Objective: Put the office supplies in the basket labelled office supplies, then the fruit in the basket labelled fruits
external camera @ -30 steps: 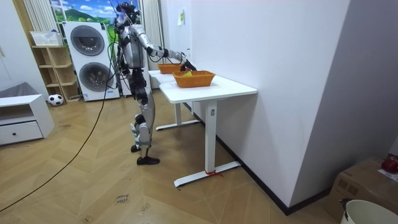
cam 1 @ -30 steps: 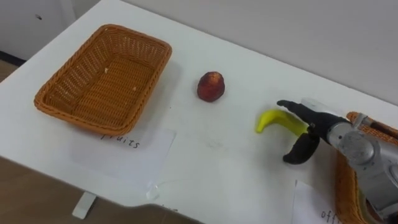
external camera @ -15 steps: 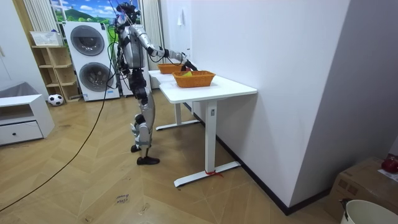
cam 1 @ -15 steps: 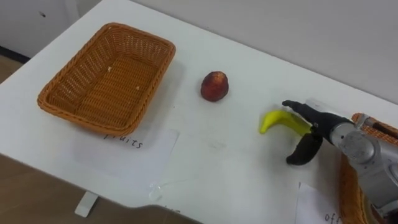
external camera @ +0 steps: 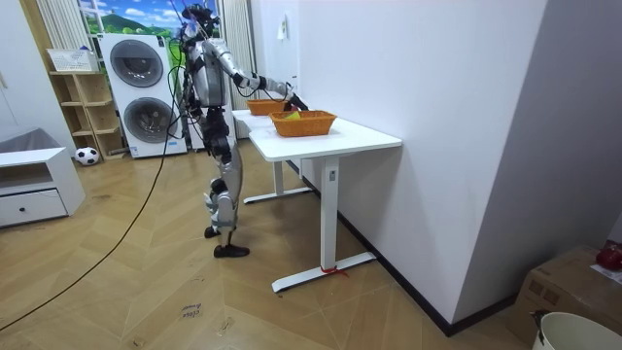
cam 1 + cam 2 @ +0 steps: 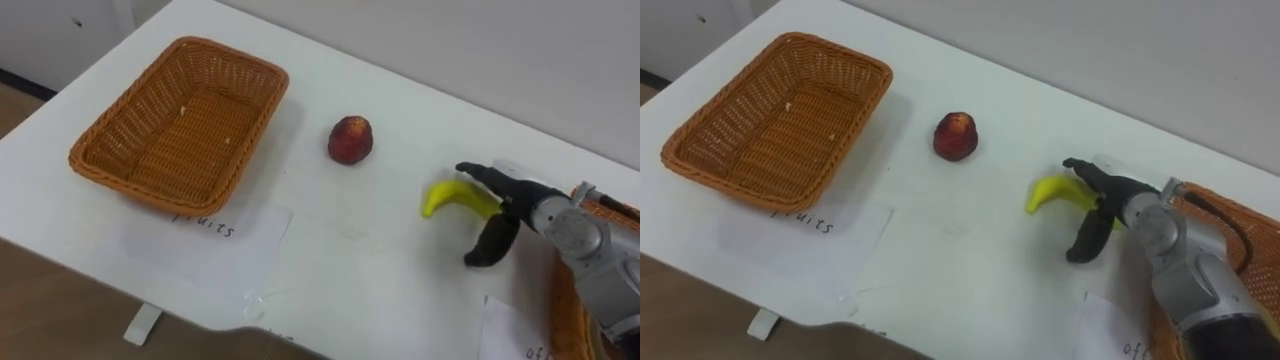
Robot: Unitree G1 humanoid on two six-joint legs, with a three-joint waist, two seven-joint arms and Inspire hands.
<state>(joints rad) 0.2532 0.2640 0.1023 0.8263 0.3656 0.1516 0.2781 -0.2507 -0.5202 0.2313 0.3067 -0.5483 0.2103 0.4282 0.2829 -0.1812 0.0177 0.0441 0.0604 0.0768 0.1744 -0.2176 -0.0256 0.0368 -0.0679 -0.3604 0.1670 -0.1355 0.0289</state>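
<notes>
- Banana (image 6: 452,197) lies on the white table (image 6: 380,280), right of the middle, with its tip pointing toward the robot's left and its other end inside the right hand (image 6: 508,203).
- We see the fingers (image 6: 478,173) stretched out straight along the far side of that end. The thumb (image 6: 488,245) is spread wide on the near side and hangs clear of the banana, so the hand brackets the fruit without closing on it.
- We cannot tell whether the fingers actually touch the peel.
- A red fruit (image 6: 350,139) sits by itself on the table, up and to the left of the banana and apart from it, between the banana and the left basket (image 6: 170,130).
- That wicker basket is empty, and a sheet of paper (image 6: 215,235) with handwriting lies just in front of it, partly under its near rim.
- Behind the right wrist is the right basket (image 6: 1255,235), also wicker, and we see a second paper label (image 6: 510,335) on the table at its near side.
- In the room view the robot stands upright at the long side of the table, its right arm reaching out over the table between the two baskets.
- Two washing machines (image 5: 136,92) stand behind the robot.
</notes>
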